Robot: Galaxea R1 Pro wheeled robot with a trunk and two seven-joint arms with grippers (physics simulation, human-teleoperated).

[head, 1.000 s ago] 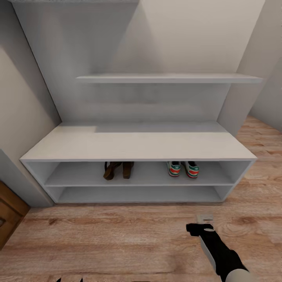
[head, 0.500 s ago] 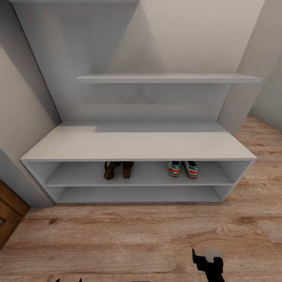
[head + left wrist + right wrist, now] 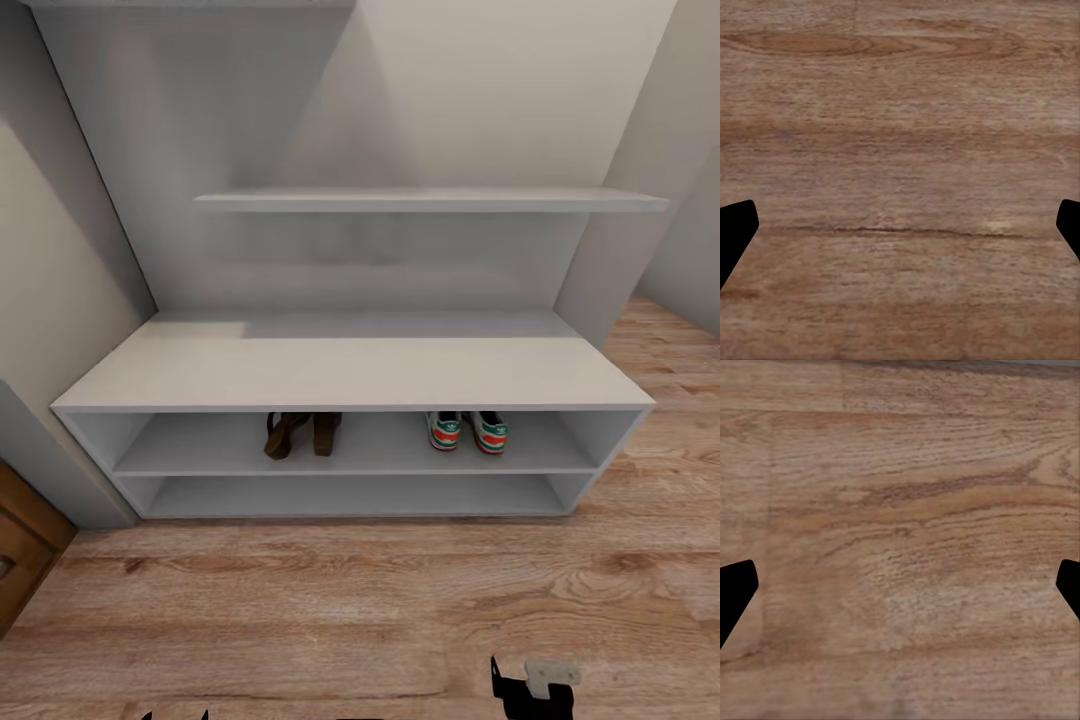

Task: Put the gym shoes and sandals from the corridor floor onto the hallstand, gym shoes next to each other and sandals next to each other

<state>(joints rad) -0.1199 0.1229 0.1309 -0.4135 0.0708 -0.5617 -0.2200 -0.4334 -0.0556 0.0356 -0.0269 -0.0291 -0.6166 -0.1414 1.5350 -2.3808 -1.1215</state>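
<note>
The two gym shoes (image 3: pixel 468 431) stand side by side on the upper shelf level of the white hallstand (image 3: pixel 350 372), right of its middle, heels toward me. The two sandals (image 3: pixel 300 434) lie next to each other on the same level, left of middle. Both grippers are far from the rack, low over the corridor floor (image 3: pixel 300 600). My right gripper (image 3: pixel 900 592) is open, its dark fingertips (image 3: pixel 735 592) wide apart above bare planks; its end also shows at the bottom edge of the head view (image 3: pixel 530 688). My left gripper (image 3: pixel 900 232) is open too, with only wood grain between its fingers.
A long floating shelf (image 3: pixel 430 200) hangs above the bench against the pale back panel. The lower shelf level (image 3: pixel 350 495) holds nothing. A brown wooden cabinet front (image 3: pixel 20 560) stands at the left edge. Grey walls close in on both sides of the rack.
My right arm has drawn back from the floor in front of the rack toward the picture's bottom edge, where just its end remains. The shoes and sandals have not moved.
</note>
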